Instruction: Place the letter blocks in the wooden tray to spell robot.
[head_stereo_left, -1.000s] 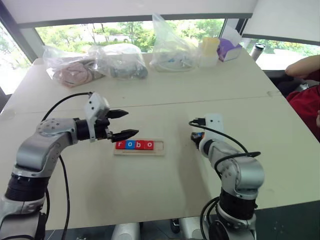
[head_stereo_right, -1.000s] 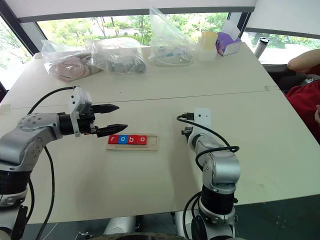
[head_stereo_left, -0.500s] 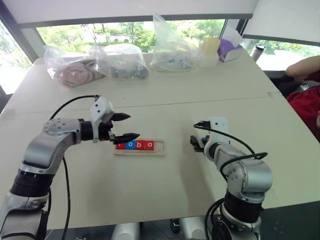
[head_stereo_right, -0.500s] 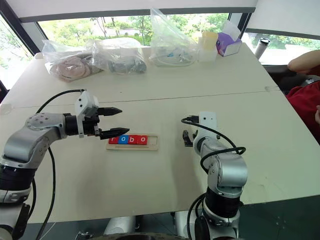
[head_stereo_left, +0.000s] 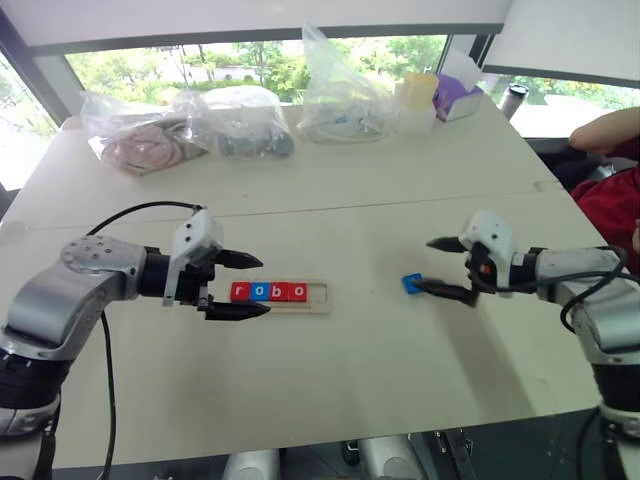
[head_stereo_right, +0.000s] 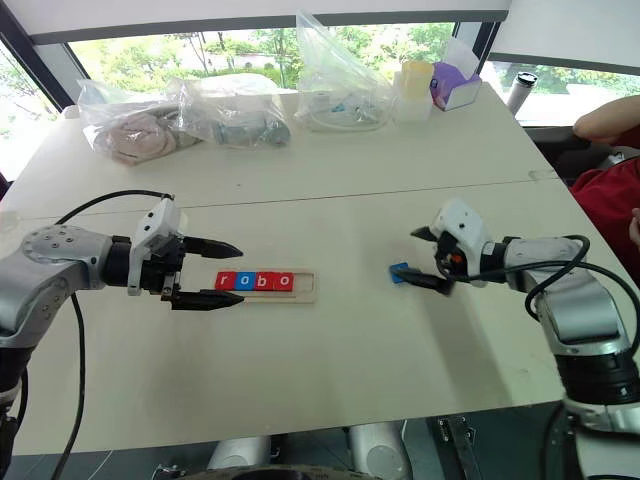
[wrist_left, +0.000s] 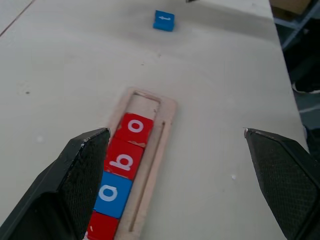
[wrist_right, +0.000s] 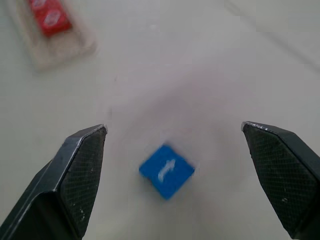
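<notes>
Light wood: the wooden tray (head_stereo_left: 279, 295) is your landmark; you see it lying flat on the pale surface (head_stereo_left: 330, 390), its long side running left to right.
Blocks in the tray: four letter blocks (head_stereo_left: 269, 291) sit in one row and touch each other; you read r, o, b, o, coloured red, blue, red, red.
Free slot: the right end of the tray holds no block; you see bare wood there in the left wrist view.
Blue block: the t block (head_stereo_left: 412, 284) lies on the surface well apart from the tray, to its right, and it is turned a little askew.
Left gripper (head_stereo_left: 250, 285): you find it just at the left end of the tray, pointing toward it; its fingers (head_stereo_left: 237, 311) are wide apart and hold nothing.
Right gripper (head_stereo_left: 440, 268): it hovers just right of the t block, so far to the right of the tray; its fingers (wrist_right: 75, 170) stand wide apart, one at each side of the block, and they do not touch it.
Behind the tray: clear plastic bags (head_stereo_left: 240, 120) with things inside lie near the far edge of the surface, and a purple box (head_stereo_left: 458, 96) stands further right.
Right edge: you see a person's arm (head_stereo_left: 605, 132) and a red sleeve, well apart from the tray.
</notes>
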